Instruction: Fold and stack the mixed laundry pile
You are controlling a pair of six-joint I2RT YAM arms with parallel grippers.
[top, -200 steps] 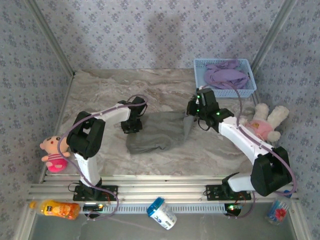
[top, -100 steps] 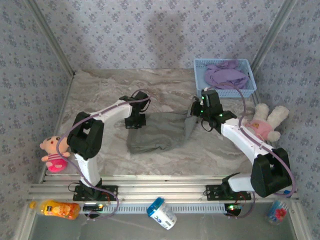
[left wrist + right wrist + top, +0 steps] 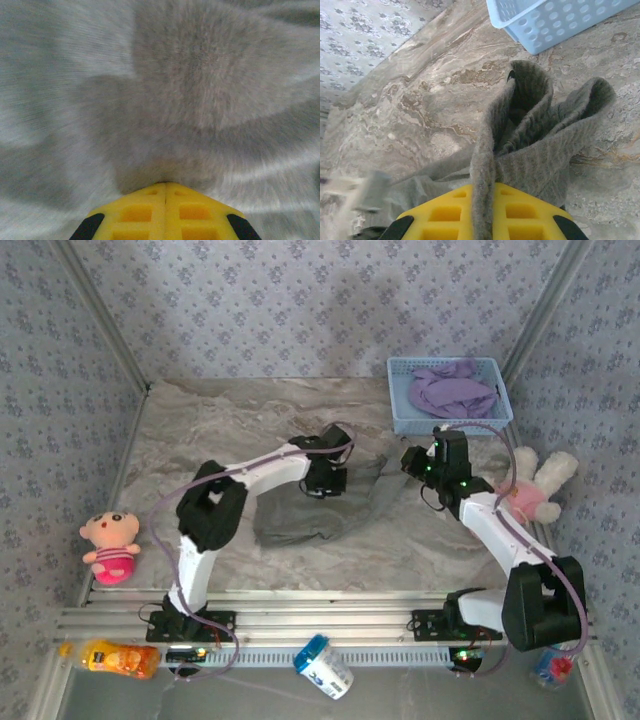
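The plain gray garment [image 3: 300, 512] lies crumpled mid-table, one end drawn up toward the right. My left gripper [image 3: 326, 480] sits over its upper middle. In the left wrist view the left gripper [image 3: 165, 184] is shut, with blurred gray garment [image 3: 200, 75] bunched right at its tips. My right gripper [image 3: 414, 466] holds the garment's right end. In the right wrist view a fold of the gray garment [image 3: 535, 150] runs between the fingers of the right gripper [image 3: 482, 186]. The lavender T-shirt [image 3: 450, 392] lies heaped in the basket.
The light blue lattice basket [image 3: 450, 426] stands at the back right, its corner [image 3: 555, 25] just beyond the held cloth. One plush toy [image 3: 535, 485] lies right of the right arm, another [image 3: 110, 545] at the left edge. An orange bottle [image 3: 120, 658] and a blue-white container [image 3: 325, 665] lie in front.
My left gripper has swept right from the garment's left edge to over its middle. My right gripper has shifted right, pulling the garment's right end with it.
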